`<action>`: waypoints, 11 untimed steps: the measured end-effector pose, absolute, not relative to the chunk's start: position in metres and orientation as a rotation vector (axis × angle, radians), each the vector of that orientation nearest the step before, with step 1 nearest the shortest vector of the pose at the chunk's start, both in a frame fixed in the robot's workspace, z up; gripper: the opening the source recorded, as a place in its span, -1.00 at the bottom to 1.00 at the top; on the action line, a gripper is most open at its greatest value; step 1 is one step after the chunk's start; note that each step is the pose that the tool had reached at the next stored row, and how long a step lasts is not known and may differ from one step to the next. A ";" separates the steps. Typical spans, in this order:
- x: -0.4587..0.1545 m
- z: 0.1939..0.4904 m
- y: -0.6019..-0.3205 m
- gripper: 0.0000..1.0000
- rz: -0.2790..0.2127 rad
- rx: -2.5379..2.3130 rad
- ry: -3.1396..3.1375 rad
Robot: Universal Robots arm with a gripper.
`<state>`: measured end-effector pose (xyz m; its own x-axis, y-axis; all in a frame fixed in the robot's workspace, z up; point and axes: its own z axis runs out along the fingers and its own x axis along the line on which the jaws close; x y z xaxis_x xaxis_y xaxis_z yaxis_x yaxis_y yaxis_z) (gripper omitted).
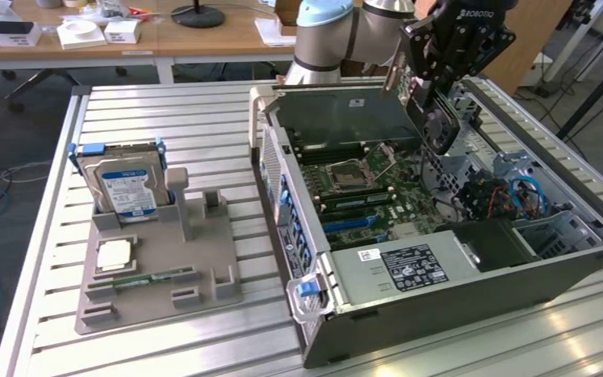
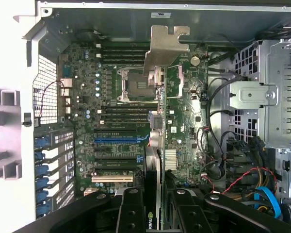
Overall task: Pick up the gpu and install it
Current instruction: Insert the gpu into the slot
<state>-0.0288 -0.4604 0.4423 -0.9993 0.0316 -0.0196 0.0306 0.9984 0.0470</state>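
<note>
The gripper (image 1: 435, 88) is in the upper right of the exterior view, clamped tight on the gpu (image 1: 441, 126). The gpu hangs just under it, standing on its edge, over the board (image 1: 359, 184) inside the open case (image 1: 291, 212). In the wrist view the fingers (image 2: 131, 208) squeeze the gpu from both sides. A hard drive (image 1: 123, 188) stands well apart, at the left.

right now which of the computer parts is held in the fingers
The graphics card, gripped over the open case; the hard drive, processor and memory stick sit in the grey tray.
</note>
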 end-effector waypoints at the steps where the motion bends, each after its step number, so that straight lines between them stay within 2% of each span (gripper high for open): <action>1: -0.029 0.442 -0.460 -0.48 0.073 0.049 3.120; 11: -0.029 0.442 -0.460 -0.48 0.073 0.004 3.121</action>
<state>-0.0288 -0.4604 0.4423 -0.9998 0.0031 -0.0196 0.0021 0.9989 0.0469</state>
